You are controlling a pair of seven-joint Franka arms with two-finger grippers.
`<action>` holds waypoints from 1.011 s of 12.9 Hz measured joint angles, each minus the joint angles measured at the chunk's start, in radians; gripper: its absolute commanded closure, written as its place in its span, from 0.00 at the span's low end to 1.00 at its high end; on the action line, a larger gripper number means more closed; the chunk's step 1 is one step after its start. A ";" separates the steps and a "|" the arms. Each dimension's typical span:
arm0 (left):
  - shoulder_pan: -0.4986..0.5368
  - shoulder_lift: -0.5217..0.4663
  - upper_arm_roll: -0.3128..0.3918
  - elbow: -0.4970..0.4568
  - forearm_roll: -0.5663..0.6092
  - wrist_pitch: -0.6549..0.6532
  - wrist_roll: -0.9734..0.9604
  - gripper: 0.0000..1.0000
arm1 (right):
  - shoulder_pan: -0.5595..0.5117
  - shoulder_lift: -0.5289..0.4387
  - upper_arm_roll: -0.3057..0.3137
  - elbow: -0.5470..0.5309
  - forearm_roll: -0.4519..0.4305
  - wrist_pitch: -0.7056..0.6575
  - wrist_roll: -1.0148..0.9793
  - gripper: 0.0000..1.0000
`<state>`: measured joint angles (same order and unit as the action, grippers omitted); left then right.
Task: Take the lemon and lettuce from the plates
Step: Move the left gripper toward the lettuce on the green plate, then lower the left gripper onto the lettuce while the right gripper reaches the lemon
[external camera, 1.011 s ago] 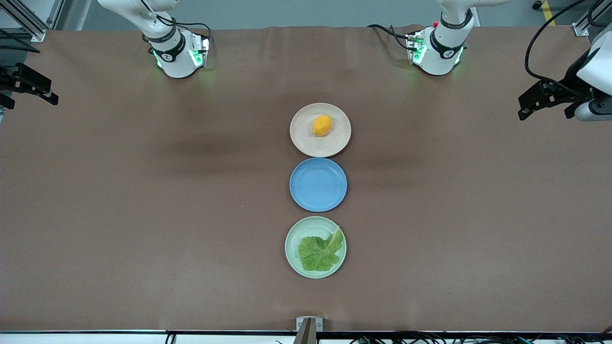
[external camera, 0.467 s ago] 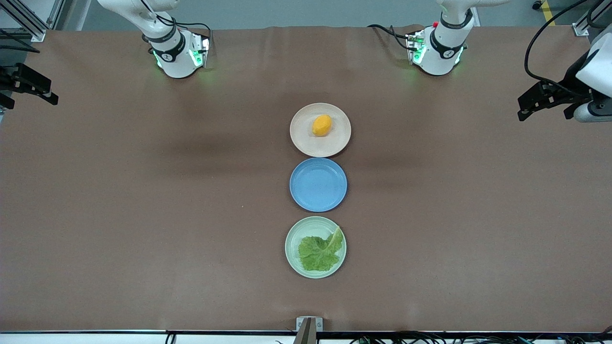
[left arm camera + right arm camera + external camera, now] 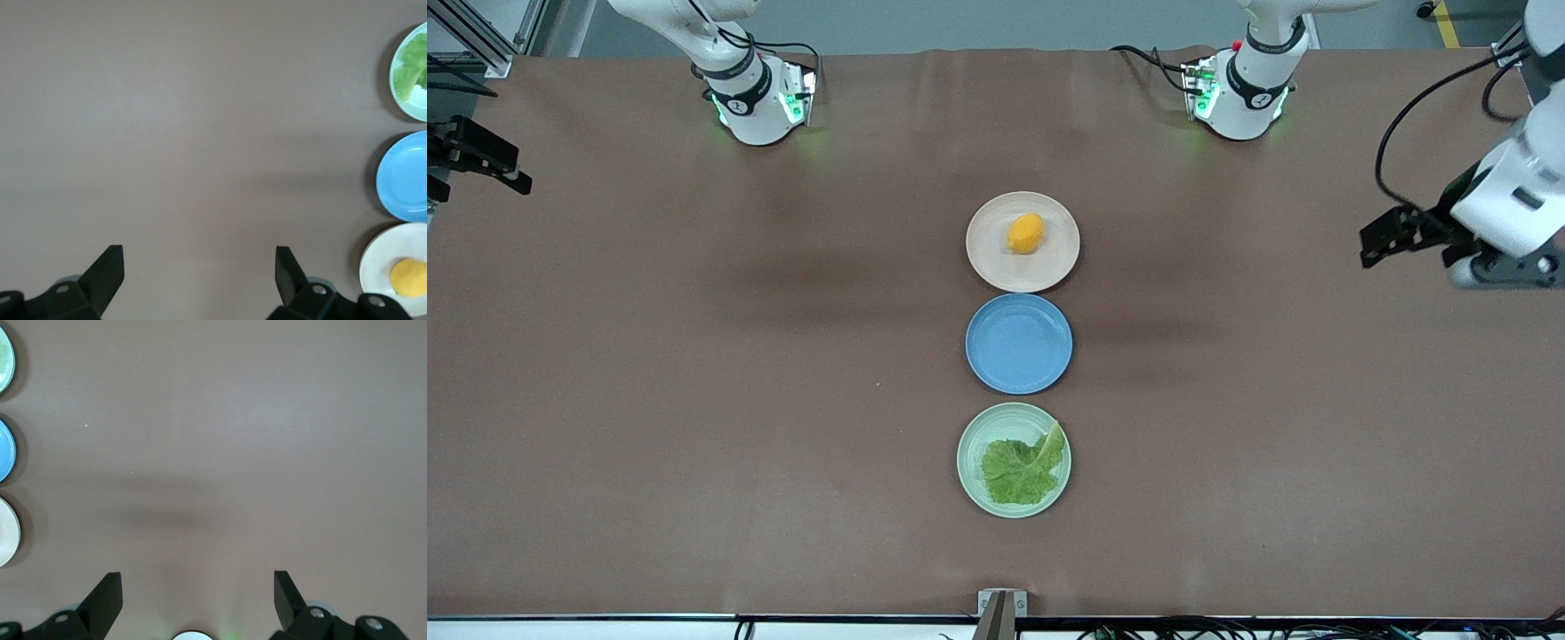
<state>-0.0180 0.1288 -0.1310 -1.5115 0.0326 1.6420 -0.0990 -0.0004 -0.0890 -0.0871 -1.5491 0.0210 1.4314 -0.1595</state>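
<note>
While both arms hang over bare table, nothing has been picked up yet, so this looks like the very start of the job.

Take the blue plate (image 3: 1019, 343) as the middle mark. Nearer to the front camera than the blue plate sits the mint green plate (image 3: 969, 471), and the lettuce (image 3: 1024, 468) lies flat in it, with its pale stem reaching the rim. Farther from the camera than the blue plate sits the beige-pink plate (image 3: 989, 262), and the lemon (image 3: 1025, 233) rests on it.

The left gripper (image 3: 199, 272) is up in the air over the brown table (image 3: 694, 400), well apart from the blue plate, toward the left arm's end. Its two fingers are spread wide with nothing between them. The right gripper (image 3: 197, 595) is over the table edge at the right arm's end, also well apart from the blue plate. Its fingers are spread wide and hold nothing too.

Next, I think each arm must swing in over a plate, come down, and close on its food. The lettuce is thin and floppy, so it may need a low pinch.

Compared with half a second ago, the left gripper has come in a bit toward the blue plate. The right gripper has hardly moved. The food and plates are just where they were.
</note>
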 measured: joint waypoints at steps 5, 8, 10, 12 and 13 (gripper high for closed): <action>-0.145 0.218 -0.007 0.083 0.000 0.221 -0.004 0.00 | -0.013 0.070 -0.006 -0.007 -0.019 0.023 0.000 0.00; -0.221 0.333 -0.008 0.091 0.000 0.389 0.001 0.00 | -0.030 0.188 -0.014 -0.009 -0.023 0.058 0.000 0.00; -0.275 0.399 -0.008 0.094 0.000 0.531 0.001 0.00 | -0.031 0.251 -0.012 -0.005 -0.035 0.082 0.001 0.00; -0.314 0.468 -0.008 0.096 0.000 0.660 0.001 0.00 | -0.015 0.261 -0.003 -0.006 -0.023 0.083 0.057 0.00; -0.323 0.506 -0.008 0.096 0.000 0.724 0.005 0.00 | 0.009 0.260 0.001 -0.009 0.006 0.088 0.127 0.00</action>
<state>-0.3410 0.6350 -0.1385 -1.4152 0.0324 2.3657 -0.0938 0.0087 0.1714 -0.0861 -1.5581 0.0266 1.5198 -0.0328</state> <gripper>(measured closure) 0.000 0.000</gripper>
